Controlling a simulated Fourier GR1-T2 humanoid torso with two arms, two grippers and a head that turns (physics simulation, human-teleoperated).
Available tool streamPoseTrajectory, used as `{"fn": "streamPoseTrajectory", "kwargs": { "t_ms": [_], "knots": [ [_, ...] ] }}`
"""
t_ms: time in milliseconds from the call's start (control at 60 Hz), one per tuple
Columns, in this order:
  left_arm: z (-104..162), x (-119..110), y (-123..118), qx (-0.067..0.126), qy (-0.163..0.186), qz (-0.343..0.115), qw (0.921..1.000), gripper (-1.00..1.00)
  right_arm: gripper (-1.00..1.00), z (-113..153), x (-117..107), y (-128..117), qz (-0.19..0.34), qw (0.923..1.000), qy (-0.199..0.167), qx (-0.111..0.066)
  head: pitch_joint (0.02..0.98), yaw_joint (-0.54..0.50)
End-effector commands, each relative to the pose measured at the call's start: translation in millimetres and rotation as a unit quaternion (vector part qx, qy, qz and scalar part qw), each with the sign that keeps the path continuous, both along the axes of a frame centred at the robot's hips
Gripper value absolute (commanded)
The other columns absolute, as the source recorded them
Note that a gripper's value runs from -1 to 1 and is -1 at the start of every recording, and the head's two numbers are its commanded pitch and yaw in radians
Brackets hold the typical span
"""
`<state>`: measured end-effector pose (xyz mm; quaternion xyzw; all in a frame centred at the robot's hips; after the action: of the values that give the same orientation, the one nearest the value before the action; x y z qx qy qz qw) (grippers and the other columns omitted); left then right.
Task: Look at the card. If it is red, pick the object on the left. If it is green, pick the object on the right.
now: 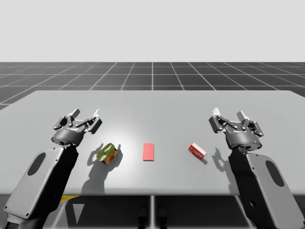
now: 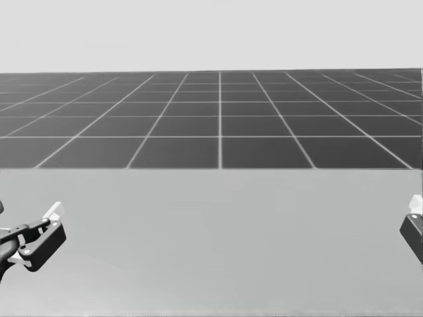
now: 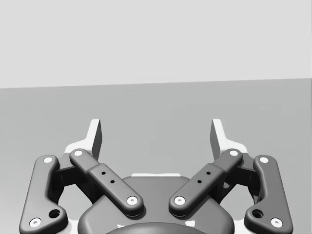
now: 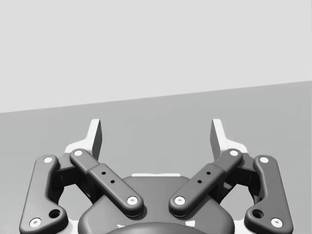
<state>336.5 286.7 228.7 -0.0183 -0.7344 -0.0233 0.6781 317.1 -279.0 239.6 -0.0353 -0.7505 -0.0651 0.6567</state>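
Observation:
A red card [image 1: 148, 151] lies flat in the middle of the grey table [image 1: 152, 107]. Left of it stands a green and yellow can [image 1: 106, 153]. Right of the card sits a small red box [image 1: 197, 151]. My left gripper [image 1: 85, 115] hovers open behind and left of the can, nothing between its fingers [image 3: 93, 139]. My right gripper [image 1: 229, 116] is open too, behind and right of the red box, with bare table ahead of its fingers [image 4: 218, 139]. The head view catches my left gripper [image 2: 46, 231] at one edge and part of my right gripper [image 2: 415, 228] at the other.
The table's front edge [image 1: 152, 194] runs just below the three objects. A dark gridded floor [image 1: 152, 76] lies beyond the far edge.

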Motion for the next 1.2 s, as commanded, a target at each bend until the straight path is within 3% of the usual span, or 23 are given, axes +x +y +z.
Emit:
{"fn": "streamPoseTrajectory", "kwargs": {
  "t_ms": [17,383,583,1200],
  "knots": [
    [0.4,0.2,-0.3,0.006,-0.003,-0.002,1.0,-1.0,-1.0,-0.2,0.6,0.2,-0.001,1.0,-0.004,0.006,0.532,0.03],
    [1.6,-0.8,-1.1,0.014,-0.007,-0.006,0.9999,-1.0,-1.0,-1.1,2.2,-0.5,0.002,0.9999,-0.004,0.013,0.798,0.02],
    [2.7,-1.4,-2.7,0.016,-0.007,-0.009,0.9998,-1.0,-1.0,-0.9,2.1,-0.6,0.002,0.9999,-0.005,0.011,0.896,0.04],
    [2.4,-2.5,-4.8,0.018,-0.006,-0.01,0.9998,-1.0,-1.0,-1.4,0.5,0.3,0.004,0.9999,-0.004,0.015,0.919,0.1]
  ]
}}
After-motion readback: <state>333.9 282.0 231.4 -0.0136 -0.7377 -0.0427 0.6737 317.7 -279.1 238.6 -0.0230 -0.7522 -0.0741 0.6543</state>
